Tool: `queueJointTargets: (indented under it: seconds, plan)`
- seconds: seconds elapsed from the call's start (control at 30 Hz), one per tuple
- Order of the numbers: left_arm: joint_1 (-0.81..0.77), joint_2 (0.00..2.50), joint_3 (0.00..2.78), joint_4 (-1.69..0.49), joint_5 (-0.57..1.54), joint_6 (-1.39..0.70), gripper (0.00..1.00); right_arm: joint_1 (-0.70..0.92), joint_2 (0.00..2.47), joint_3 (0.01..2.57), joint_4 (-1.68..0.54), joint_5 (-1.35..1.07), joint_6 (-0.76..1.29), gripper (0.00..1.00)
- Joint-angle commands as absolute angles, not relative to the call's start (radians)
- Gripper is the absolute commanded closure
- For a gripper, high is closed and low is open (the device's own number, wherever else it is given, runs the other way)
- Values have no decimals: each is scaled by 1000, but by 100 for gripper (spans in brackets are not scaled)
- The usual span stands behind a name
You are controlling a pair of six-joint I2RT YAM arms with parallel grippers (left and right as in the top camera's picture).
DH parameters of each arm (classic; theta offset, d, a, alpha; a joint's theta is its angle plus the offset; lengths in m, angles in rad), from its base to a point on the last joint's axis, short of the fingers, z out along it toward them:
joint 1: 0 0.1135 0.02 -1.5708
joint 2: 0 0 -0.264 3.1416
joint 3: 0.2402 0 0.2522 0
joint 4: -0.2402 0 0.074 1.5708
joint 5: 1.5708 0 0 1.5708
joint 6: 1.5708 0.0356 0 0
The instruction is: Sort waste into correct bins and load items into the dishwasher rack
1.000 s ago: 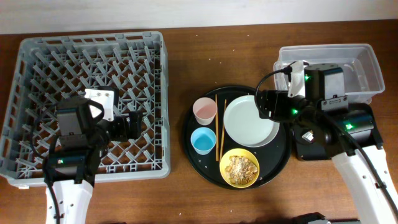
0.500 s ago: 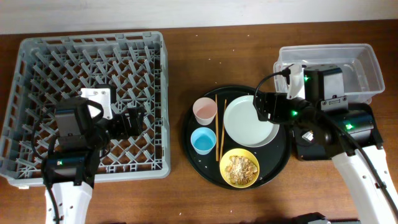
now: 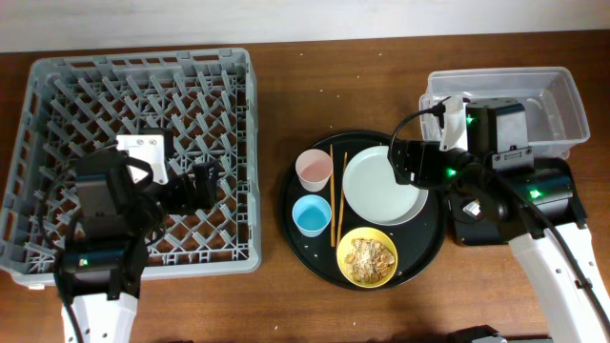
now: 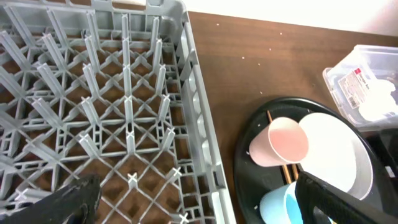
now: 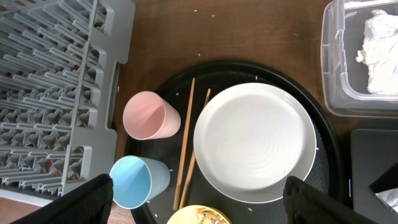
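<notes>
Logged right end effector [image 3: 402, 162] above the round black tray [image 3: 419, 250], over the right part of the wide pale grey-white plate [image 3: 372, 195]; fingers apart, nothing held. Logged left end effector [image 3: 204, 183] well left of the tray, over the large square grey pegged plastic crate [image 3: 143, 59]; fingers spread wide, empty.

Found all dishes on the tray:
- small pink cup [image 3: 314, 170] at its upper left
- small light-blue cup [image 3: 311, 215] at its left
- pair of thin wooden chopsticks [image 3: 332, 191] between cups and plate
- yellow bowl [image 3: 340, 259] at its lower edge, beige-brown food scraps [image 3: 370, 255] inside

Spotted crumpled white paper napkin [image 5: 376, 31] in the clear rectangular plastic tub [image 3: 496, 78], up and right of the tray.

Risks, as judged:
- Rated plate worst: flat on the tray, thin rim, little for fingers to bite. Likely to skid left into chopsticks and cups.
- Feared scraps spilling into the crate if bowl loaded before emptying.
- Feared chopsticks slipping through the crate grid, or rolling when nudged.
- Flagged cups as light, easy to tip on a sloppy approach.

Could not make out contents of the shallow black rectangular tray [image 5: 364, 149] right of the round tray, mostly hidden under the right arm.
</notes>
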State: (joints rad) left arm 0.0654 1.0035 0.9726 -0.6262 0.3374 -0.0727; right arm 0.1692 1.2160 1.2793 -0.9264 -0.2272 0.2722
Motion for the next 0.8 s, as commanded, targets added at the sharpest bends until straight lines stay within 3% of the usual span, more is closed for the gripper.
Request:
queueJointTargets:
  seconds: [0.0, 0.2, 0.43, 0.63, 0.77]
  plan:
    - [70, 983, 1050, -665, 295, -73, 1, 178, 1203, 1295, -920, -224, 266, 12]
    - [70, 983, 1087, -720, 288, 55, 1, 178, 1204, 1295, -921, -213, 265, 11]
    - [36, 1002, 1087, -705, 288, 62, 1, 178, 1222, 1295, -924, -214, 265, 11]
    - [-112, 1155, 1088, -589, 288, 61, 1, 178, 1225, 1295, -919, -217, 266, 11]
    - [-216, 1246, 1139, -573, 155, -68, 1, 178, 1226, 1295, -920, -213, 266, 11]
